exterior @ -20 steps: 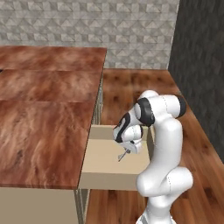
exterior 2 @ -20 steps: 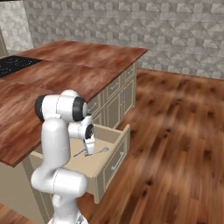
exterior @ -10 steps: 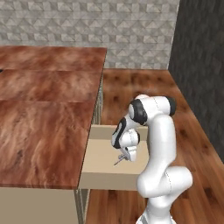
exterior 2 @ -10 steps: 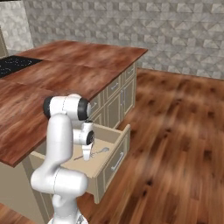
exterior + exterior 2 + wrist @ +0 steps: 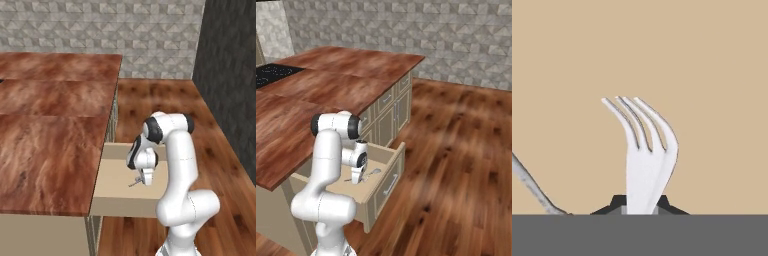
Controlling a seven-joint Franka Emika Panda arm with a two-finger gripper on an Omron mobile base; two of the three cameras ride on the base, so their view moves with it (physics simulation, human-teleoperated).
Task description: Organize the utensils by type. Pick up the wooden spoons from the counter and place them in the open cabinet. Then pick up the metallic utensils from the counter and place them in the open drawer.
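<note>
**Fork held over the open drawer**

We see the silver fork (image 5: pixel 646 150) clamped in our end effector (image 5: pixel 641 207), tines pointing away over the pale drawer (image 5: pixel 117 185) floor. A silver spoon (image 5: pixel 374 172) lies inside the drawer beside it; a thin grey handle (image 5: pixel 529 186) shows in the hand view. The drawer juts from under the reddish-brown surface (image 5: pixel 50 145).

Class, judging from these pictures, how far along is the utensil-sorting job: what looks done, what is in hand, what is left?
Done: a silver spoon already lies in the open pale beige drawer; the reddish-brown counter shows no utensils.
In hand: the gripper is shut on a silver metal fork, low over the drawer's floor.
Left: releasing the fork. The wooden spoon's placement cannot be checked here.
</note>
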